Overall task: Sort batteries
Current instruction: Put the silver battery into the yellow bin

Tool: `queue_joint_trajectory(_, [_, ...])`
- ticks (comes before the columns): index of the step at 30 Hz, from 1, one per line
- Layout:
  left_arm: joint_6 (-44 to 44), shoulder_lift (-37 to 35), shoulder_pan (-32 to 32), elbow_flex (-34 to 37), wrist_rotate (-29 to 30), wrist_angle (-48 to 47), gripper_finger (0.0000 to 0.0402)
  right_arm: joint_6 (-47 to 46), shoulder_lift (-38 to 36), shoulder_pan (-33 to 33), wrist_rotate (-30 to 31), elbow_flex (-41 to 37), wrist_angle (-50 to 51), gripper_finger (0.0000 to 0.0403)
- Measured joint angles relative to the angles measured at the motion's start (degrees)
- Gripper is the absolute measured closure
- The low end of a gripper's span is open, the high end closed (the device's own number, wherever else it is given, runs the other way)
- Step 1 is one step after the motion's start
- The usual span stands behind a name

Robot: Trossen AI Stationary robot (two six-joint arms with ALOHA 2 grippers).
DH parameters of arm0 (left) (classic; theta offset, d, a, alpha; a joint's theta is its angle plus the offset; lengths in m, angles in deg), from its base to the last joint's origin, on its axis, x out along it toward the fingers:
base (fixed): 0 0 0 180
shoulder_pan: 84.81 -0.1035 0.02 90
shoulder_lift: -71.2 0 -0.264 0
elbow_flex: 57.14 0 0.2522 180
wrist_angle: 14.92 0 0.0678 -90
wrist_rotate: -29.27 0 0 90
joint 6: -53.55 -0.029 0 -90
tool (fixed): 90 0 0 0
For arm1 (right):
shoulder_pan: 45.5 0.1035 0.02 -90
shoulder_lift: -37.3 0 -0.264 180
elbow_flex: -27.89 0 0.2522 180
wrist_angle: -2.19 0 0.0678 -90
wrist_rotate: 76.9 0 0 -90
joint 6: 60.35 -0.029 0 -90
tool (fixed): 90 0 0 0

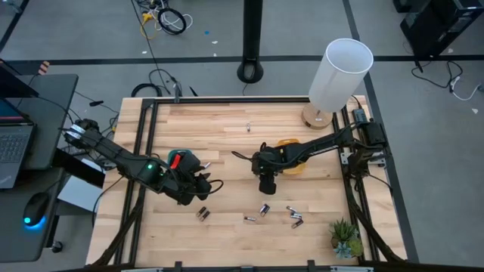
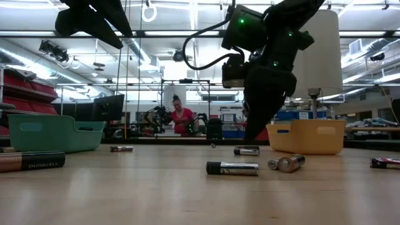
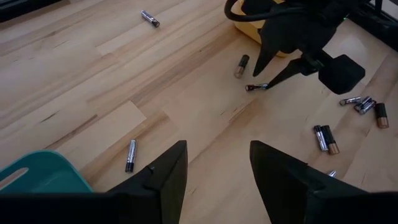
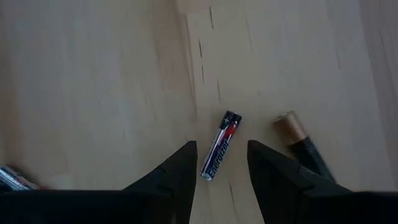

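Several small cylindrical batteries lie on their sides on the wooden table, most near its near edge (image 1: pixel 265 209), (image 1: pixel 295 219), (image 1: pixel 203 214), and one far off (image 1: pixel 249 127). My right gripper (image 4: pixel 222 155) is open and hangs low over the table's middle (image 1: pixel 266 186). A dark battery with a red mark (image 4: pixel 219 144) lies just ahead between its fingertips, untouched. A copper-ended battery (image 4: pixel 298 140) lies beside it. My left gripper (image 3: pixel 217 162) is open above the table (image 1: pixel 200 189), with a battery (image 3: pixel 130 155) lying near it.
A teal tray (image 2: pixel 53 132) stands under the left arm (image 1: pixel 181 160). A yellow tray (image 2: pixel 309 136) stands beside the right arm (image 1: pixel 291 168). A white lamp (image 1: pixel 340 72) occupies the far right corner and a small plant (image 1: pixel 345 238) the near right corner. One person shows in the room behind.
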Motion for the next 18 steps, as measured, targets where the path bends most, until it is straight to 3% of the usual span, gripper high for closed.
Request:
queue_joint_trajectory(14, [0.1, 0.0, 0.0, 0.0, -2.2, -0.1, 0.0215, -2.0, 5.9, 0.8, 0.6, 0.3, -4.1, 0.0256])
queue_joint_trajectory(18, [0.1, 0.0, 0.0, 0.0, -3.0, -0.1, 0.0215, -0.3, 6.0, 1.5, 3.0, 0.3, -4.0, 0.0315])
